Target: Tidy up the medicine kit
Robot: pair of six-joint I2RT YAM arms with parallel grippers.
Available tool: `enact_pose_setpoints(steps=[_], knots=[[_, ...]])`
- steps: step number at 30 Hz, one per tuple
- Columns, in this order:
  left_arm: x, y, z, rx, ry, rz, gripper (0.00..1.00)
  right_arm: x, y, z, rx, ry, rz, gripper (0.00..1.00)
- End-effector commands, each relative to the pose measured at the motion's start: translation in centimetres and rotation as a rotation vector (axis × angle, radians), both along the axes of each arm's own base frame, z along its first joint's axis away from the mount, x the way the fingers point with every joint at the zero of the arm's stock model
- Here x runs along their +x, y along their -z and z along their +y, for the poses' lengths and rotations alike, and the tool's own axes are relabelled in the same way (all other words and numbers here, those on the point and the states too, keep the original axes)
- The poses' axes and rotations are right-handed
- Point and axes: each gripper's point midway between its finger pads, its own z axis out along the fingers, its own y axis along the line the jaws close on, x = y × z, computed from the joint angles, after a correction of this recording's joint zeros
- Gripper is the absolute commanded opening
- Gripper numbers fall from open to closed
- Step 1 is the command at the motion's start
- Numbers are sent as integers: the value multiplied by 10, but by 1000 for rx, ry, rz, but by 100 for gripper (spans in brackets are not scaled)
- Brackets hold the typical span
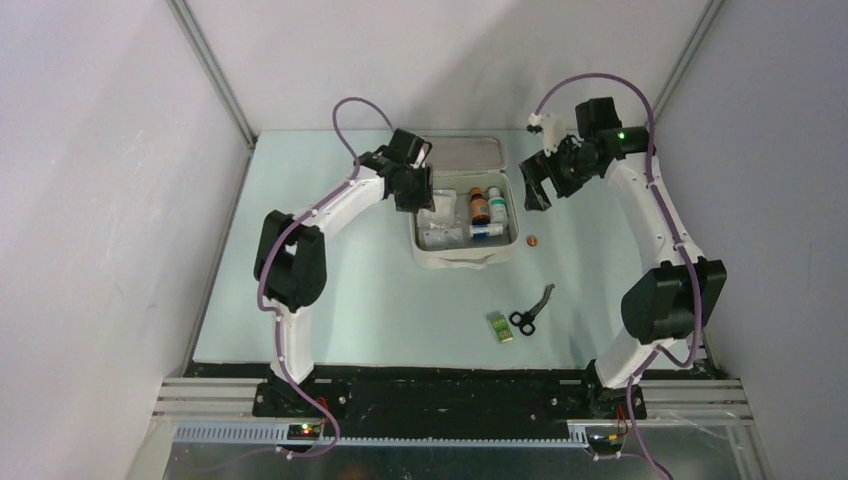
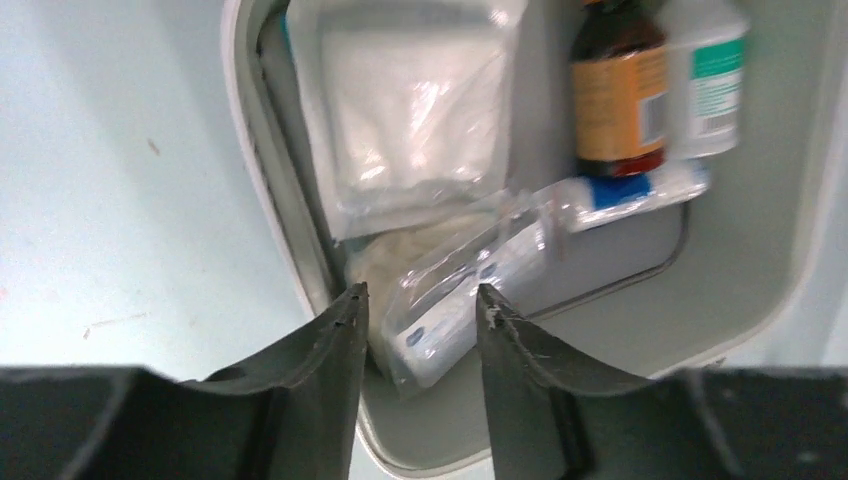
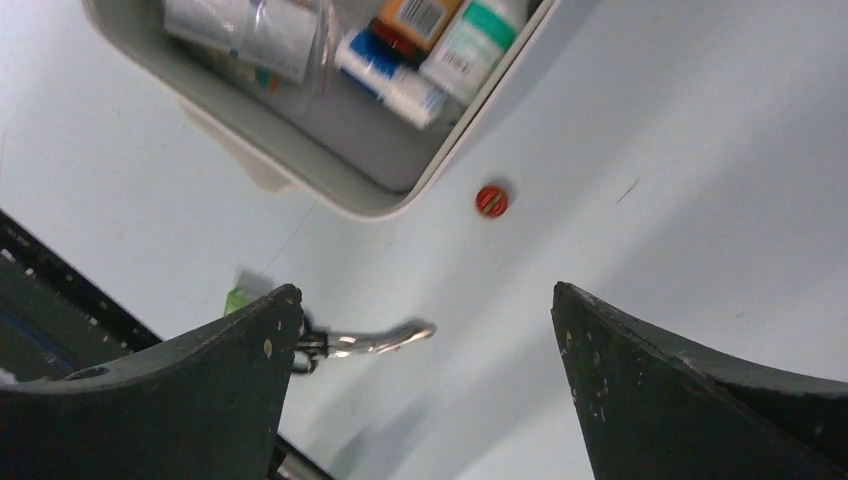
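Observation:
The medicine kit lies open at the table's middle, with its lid folded back. Inside it lie a brown bottle with an orange label, a white bottle with a green label, a blue-white tube and clear gauze packets. My left gripper is open and hovers over the kit's left side. In the left wrist view its jaws frame a plastic-wrapped packet without gripping it. My right gripper is wide open and empty, above the table to the right of the kit.
Black-handled scissors and a small green box lie on the table in front of the kit. A small red disc lies by the kit's right front corner. The right wrist view shows the scissors and the disc.

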Motion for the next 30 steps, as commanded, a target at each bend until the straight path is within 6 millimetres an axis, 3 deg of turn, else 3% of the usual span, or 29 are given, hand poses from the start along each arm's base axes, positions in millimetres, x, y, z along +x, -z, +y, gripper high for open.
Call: enact_pose_setpoints(steps=[1,2,4,7,8,10,12,13,14,16,21,27,30], knots=[[21,-75,-15,-41,162,-216,53,-31,-8,3,22,37,-34,99],[22,-81,-17,-51,181,-231,54,-35,-4,2,11,50,-36,99],[30,-106,-18,-70,212,-291,58,-64,12,12,19,46,12,100],[48,-155,-4,-41,206,-435,64,-123,45,36,71,14,172,99],[52,-165,2,-24,193,-467,71,-134,48,41,84,6,187,99],[62,-203,29,33,125,-570,82,-165,73,54,98,-12,290,98],[68,-221,67,129,-5,-623,95,-180,87,61,107,13,364,91],[72,-227,91,189,-92,-639,97,-183,91,64,111,28,381,86],[70,-234,101,208,-121,-652,99,-192,100,66,106,45,429,84],[66,-239,126,280,-191,-666,99,-198,111,75,79,33,450,81],[48,-227,135,316,-184,-639,100,-218,140,99,-30,22,504,78],[31,-215,153,288,-215,-598,100,-226,184,81,-214,284,623,75],[28,-214,167,286,-243,-591,100,-229,196,76,-266,316,646,73]])
